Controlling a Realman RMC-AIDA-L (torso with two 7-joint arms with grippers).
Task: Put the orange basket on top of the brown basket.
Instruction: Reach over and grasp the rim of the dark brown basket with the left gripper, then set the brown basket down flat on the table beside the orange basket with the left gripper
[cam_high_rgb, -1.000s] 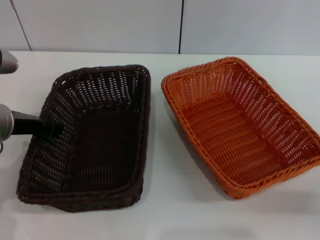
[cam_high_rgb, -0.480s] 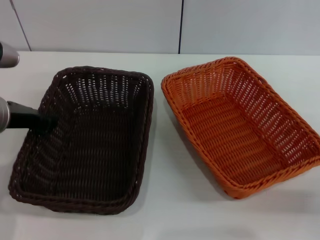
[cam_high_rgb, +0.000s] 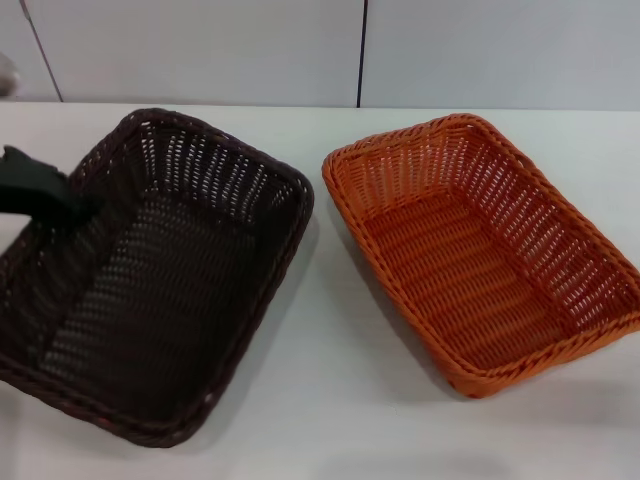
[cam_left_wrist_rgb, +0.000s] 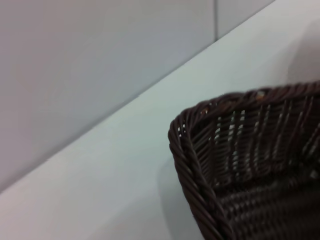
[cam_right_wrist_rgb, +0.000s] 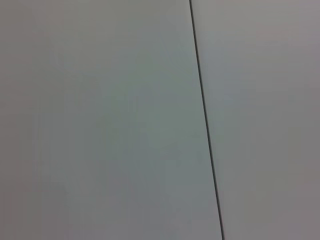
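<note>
White table (cam_high_rgb: 330, 430) under both baskets, brown basket (cam_high_rgb: 150, 280) on left side, tilted, orange basket (cam_high_rgb: 480, 250) flat on right, apart from it, left gripper (cam_high_rgb: 45, 195) at brown basket's left rim, grip state unclear.

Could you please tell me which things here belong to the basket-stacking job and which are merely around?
Part of the job:
- orange basket, on the table's right
- brown basket, tilted, on the left
- left end effector at the brown basket's left rim

Merely around:
- white table
- wall panels
</note>
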